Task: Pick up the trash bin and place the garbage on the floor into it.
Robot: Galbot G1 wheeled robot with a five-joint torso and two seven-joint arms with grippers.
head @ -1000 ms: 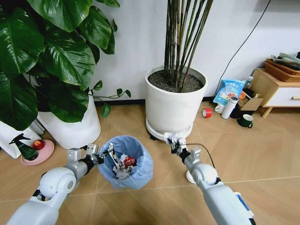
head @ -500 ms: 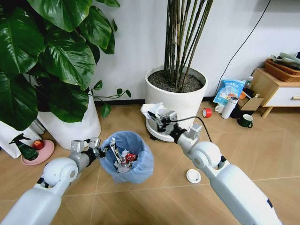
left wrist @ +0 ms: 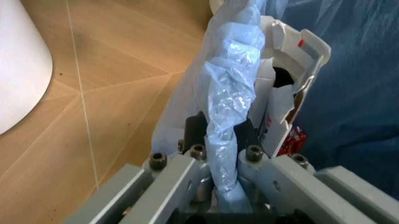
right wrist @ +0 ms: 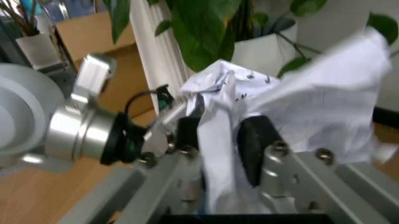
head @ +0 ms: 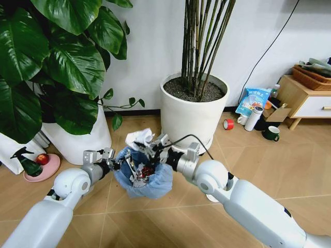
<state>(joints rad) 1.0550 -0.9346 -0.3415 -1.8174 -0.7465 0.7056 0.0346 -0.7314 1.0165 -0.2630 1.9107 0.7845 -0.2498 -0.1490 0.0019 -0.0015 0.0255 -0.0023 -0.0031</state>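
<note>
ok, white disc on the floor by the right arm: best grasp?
Judging from the head view, the white disc lies flat and thin, so come straight down and pinch across its rim. The right arm overhangs it; approach from the open floor side.

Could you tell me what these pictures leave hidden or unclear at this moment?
- Trash bin: in the head view, the right gripper and its crumpled paper cover the far rim.
- White disc: mostly behind the right arm.
- Left gripper: in the left wrist view, blue bag hides the pinched rim.
- Right wrist view: paper print is blurred.

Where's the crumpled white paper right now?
In the head view, the crumpled white paper is in the right pincer, above the trash bin, near the bamboo planter.
</note>
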